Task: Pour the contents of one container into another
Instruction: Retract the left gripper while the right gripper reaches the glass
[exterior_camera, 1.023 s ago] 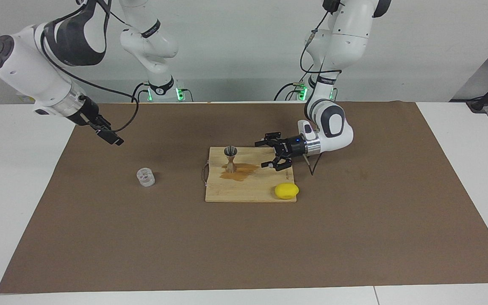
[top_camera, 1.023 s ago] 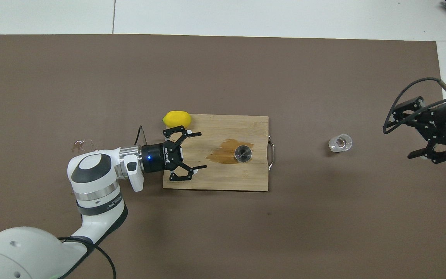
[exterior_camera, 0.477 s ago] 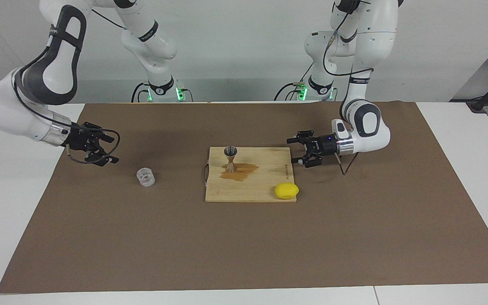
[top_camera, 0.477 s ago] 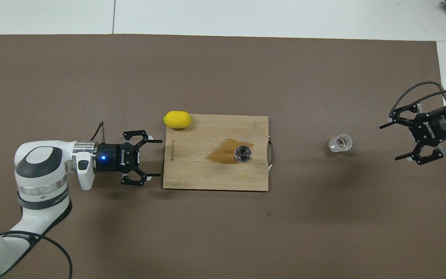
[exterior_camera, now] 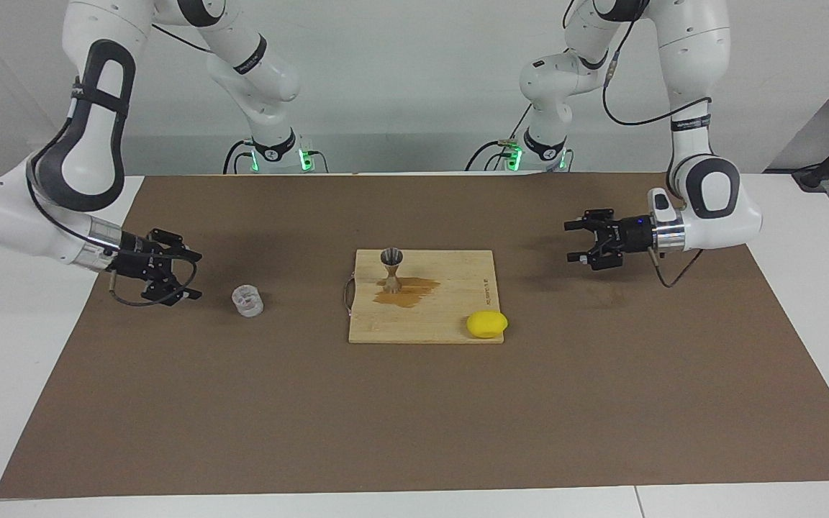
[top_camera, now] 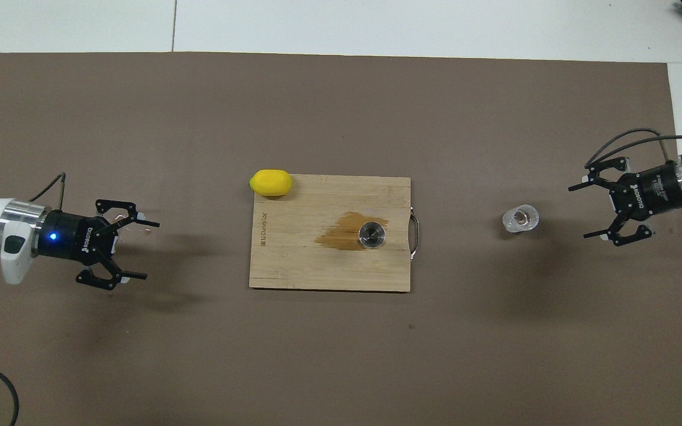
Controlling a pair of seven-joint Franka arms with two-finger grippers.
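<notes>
While your right hand [exterior_camera: 178,275] hung open just beside the upright glass tumbler [exterior_camera: 247,301] on the counter, you needed a level side grip; left hand [exterior_camera: 578,241] was drawing back open, jigger [exterior_camera: 391,269] on the board.

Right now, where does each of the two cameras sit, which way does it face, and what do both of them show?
Facing view: high across the table, looking at the robots; both whole arms show, left gripper and right gripper open.
Overhead view: high above the robots' end, looking steeply down; only forearms and grippers show.
Shared: glass tumbler on the brown mat, near the right gripper; metal jigger on the cutting board in a brown spill; lemon at the board's corner.
</notes>
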